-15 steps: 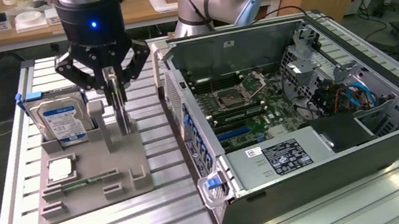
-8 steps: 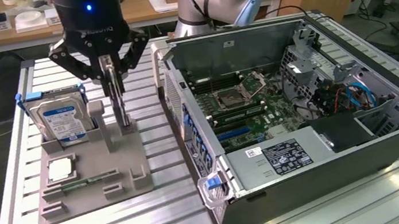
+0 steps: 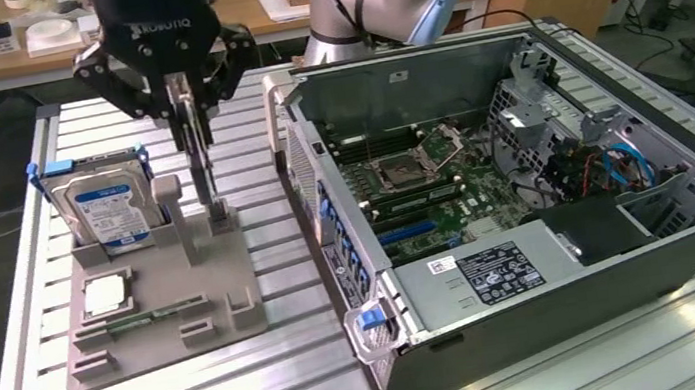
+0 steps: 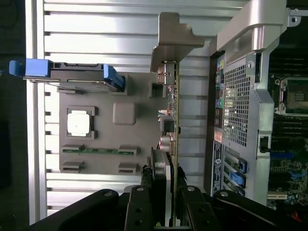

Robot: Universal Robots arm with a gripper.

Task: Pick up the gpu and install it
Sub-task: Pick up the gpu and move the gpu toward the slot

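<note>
1. The gripper (image 3: 182,94) is clamped on the gpu partway along its length (image 3: 202,164); its fingers pinch the card's two flat faces.
2. The gpu is held in the gripper, on edge, long axis about level; its lower edge is at the slot post of the grey holder (image 3: 155,321); I cannot tell whether it is clear of that slot.
3. The open computer case (image 3: 567,327) stands just beside the holder, toward the exterior view's right; its motherboard (image 3: 456,196) faces up, lower than the gripper.
</note>
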